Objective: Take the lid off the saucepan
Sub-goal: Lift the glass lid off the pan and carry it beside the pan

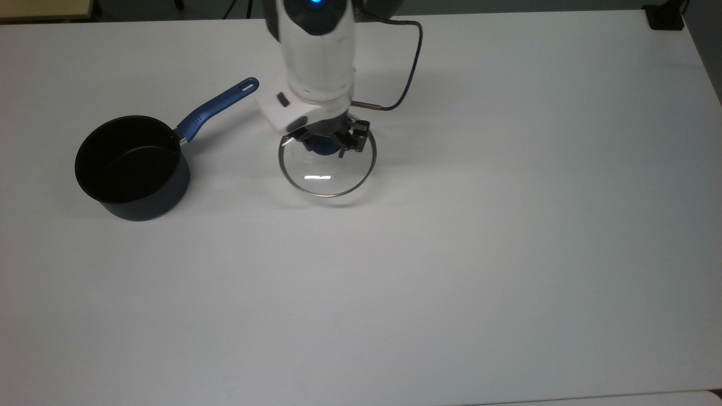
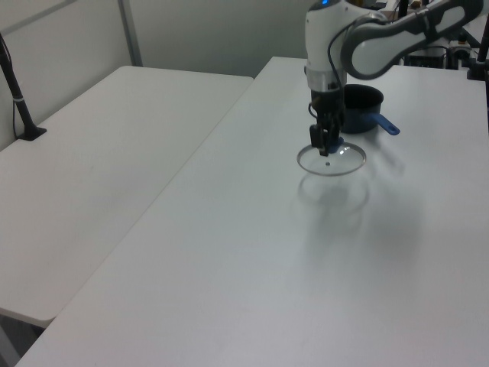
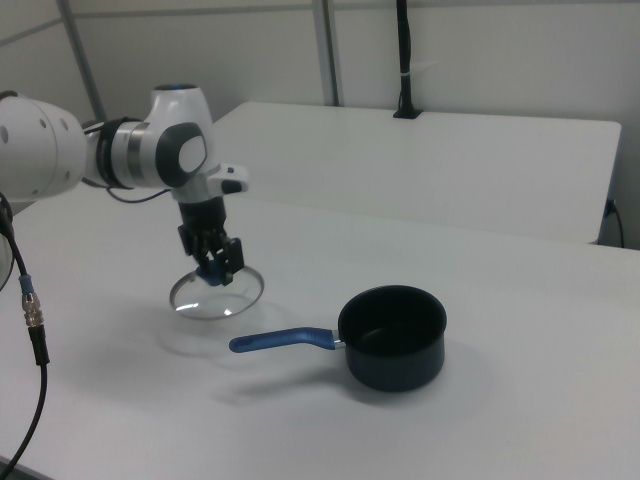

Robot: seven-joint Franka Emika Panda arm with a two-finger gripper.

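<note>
Uncovered saucepan (image 1: pixel 132 169), black inside bare

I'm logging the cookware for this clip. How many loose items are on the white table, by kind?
Saucepans: 1, the saucepan, open-topped, toward the top view's left.
Lids: 1, the lid, held by its knob in the gripper, apart from the pan.
Total: 2
</note>
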